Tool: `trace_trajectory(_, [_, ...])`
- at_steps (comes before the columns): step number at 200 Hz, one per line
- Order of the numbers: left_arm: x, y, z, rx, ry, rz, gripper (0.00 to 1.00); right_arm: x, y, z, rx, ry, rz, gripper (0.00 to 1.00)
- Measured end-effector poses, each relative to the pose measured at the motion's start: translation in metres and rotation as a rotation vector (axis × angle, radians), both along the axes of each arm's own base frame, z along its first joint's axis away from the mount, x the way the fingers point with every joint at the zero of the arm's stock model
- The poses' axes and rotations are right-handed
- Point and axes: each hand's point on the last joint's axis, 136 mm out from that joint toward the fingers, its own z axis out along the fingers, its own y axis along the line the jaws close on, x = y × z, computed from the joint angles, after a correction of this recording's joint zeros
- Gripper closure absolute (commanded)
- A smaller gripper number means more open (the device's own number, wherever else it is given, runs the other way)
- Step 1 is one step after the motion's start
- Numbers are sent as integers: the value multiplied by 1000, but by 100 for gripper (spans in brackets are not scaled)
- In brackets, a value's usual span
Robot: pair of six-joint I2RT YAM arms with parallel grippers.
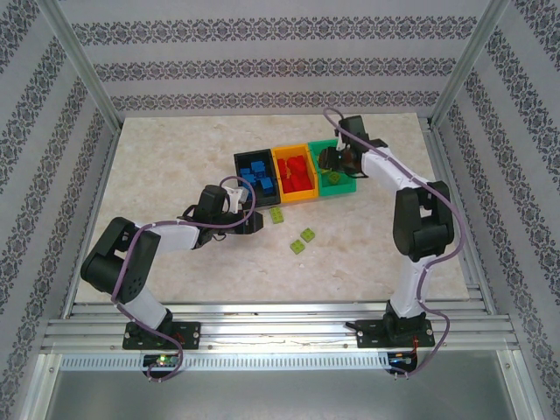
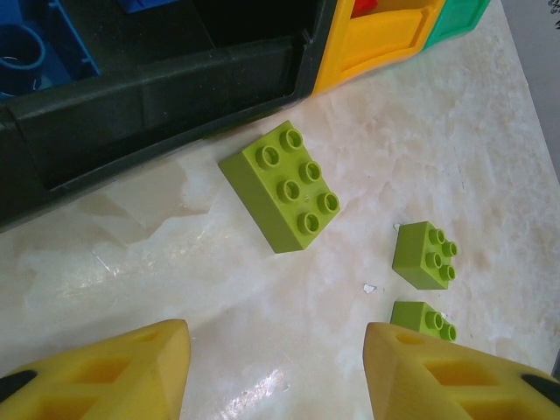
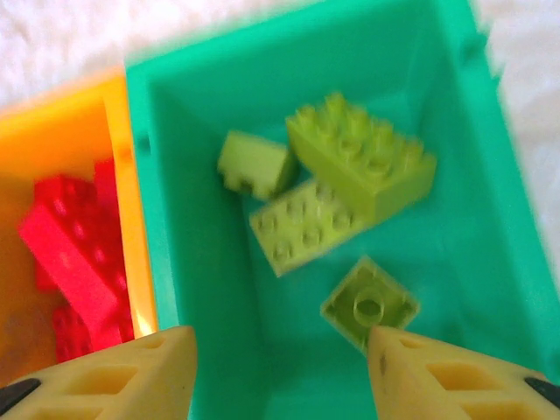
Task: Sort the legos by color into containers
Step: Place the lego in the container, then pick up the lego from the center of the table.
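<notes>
Three lime legos lie on the table: a larger one (image 2: 282, 185) (image 1: 277, 215) and two small ones (image 2: 426, 254) (image 2: 422, 318) (image 1: 308, 234) (image 1: 298, 248). My left gripper (image 2: 276, 367) (image 1: 254, 220) hovers open just short of the larger one, with nothing between its fingers. The containers stand in a row: black (image 1: 241, 162) with blue legos (image 1: 258, 172), orange-yellow (image 1: 282, 153) with red ones (image 3: 70, 254), green (image 3: 175, 175) (image 1: 343, 188). My right gripper (image 3: 280, 367) (image 1: 332, 162) is open above the green bin. Inside lie several lime legos (image 3: 361, 157), one upside down (image 3: 370, 304) beside the right fingertip.
The black bin's front wall (image 2: 157, 87) rises right behind the larger lime brick. Metal frame posts and patterned walls ring the marble tabletop (image 1: 175, 157). Open tabletop lies left of the bins and in front of the loose bricks.
</notes>
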Motion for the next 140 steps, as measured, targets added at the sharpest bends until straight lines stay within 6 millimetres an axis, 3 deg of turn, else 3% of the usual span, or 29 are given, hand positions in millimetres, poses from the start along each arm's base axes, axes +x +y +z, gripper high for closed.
trace_trajectory(23, [0, 0, 0, 0, 0, 0, 45, -49, 12, -18, -48, 57, 67, 44])
trace_trajectory(64, [-1, -1, 0, -7, 5, -5, 45, -129, 31, -17, -88, 76, 200, 42])
trace_trajectory(90, [-2, -2, -2, -8, 13, -8, 45, -157, 41, -17, -89, 86, 259, 40])
trace_trajectory(140, [-1, -2, -2, -9, 10, -8, 45, -191, 78, -45, -118, 163, 394, 40])
